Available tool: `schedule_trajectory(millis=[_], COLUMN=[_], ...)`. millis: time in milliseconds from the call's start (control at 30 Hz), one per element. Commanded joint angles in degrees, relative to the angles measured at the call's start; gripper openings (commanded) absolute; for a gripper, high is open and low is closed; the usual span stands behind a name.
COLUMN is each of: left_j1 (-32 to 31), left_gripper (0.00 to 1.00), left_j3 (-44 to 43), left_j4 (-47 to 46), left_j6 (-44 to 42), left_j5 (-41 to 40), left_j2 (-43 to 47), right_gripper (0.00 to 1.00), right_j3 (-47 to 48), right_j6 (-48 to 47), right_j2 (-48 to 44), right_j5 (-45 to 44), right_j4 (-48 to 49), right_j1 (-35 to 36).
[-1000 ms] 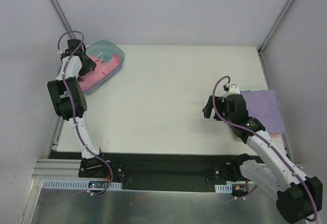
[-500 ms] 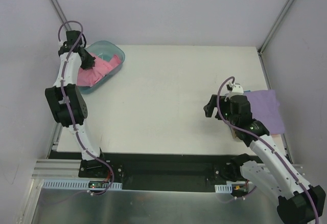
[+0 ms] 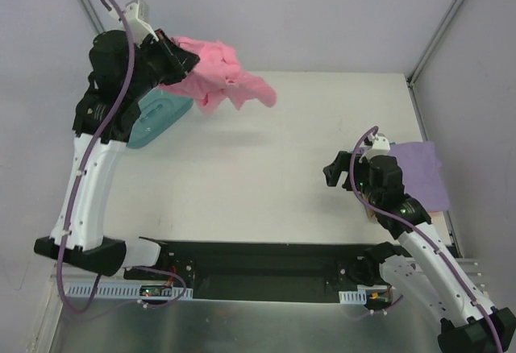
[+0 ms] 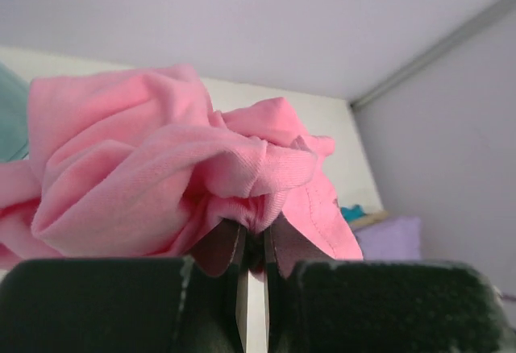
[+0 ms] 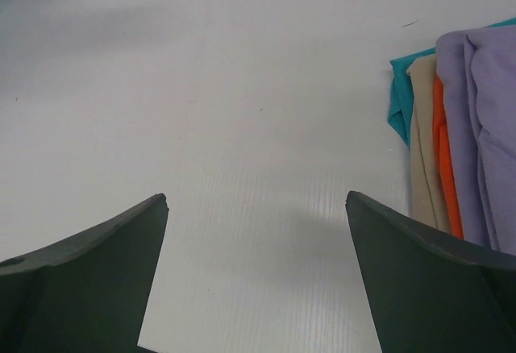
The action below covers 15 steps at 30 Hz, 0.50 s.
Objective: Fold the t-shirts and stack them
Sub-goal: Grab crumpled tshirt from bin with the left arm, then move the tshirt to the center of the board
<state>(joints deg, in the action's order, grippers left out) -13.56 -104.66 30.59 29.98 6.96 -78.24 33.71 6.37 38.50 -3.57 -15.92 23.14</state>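
Pink t-shirt (image 3: 222, 79) bunched, long axis left-right

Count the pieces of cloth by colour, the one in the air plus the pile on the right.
pink shirt: 1
lavender shirt: 1
orange shirt: 1
beige cloth: 1
teal shirt: 1
Total: 5
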Motion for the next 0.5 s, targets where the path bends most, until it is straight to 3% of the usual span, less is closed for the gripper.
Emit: schedule_trajectory(millis=[0, 100, 267, 400, 467], left_j1=[-5.0, -10.6, -19.2, -20.8, -21.2], left_gripper=[0.00, 0.00, 0.00, 0.00, 0.00], left_j3=[0.2, 0.5, 0.5, 2.7, 6.0], left_j4=[-10.1, -11.6, -11.8, -11.7, -11.6], left_j6=[-3.1, -4.0, -5.5, -3.6, -2.1], left_j5=[14.3, 19.0, 19.9, 20.0, 16.0], left_j2=[7.0, 7.6, 3.3, -1.3, -3.2], right_gripper=[0.97, 0.97, 0.97, 0.97, 0.97], right_j3=[-0.2, -0.7, -0.6, -1.0, -0.8], right_j6=[0.5, 0.9, 1.1, 1.0, 0.8], right_j2=[-1.7, -2.6, -6.2, -9.3, -10.3], right_j5=[0.9, 0.9, -2.2, -6.1, -7.8], right_j4=[1.9, 2.0, 0.3, -1.3, -2.8], right_j1=[0.0, 0.1, 0.0, 0.0, 0.1])
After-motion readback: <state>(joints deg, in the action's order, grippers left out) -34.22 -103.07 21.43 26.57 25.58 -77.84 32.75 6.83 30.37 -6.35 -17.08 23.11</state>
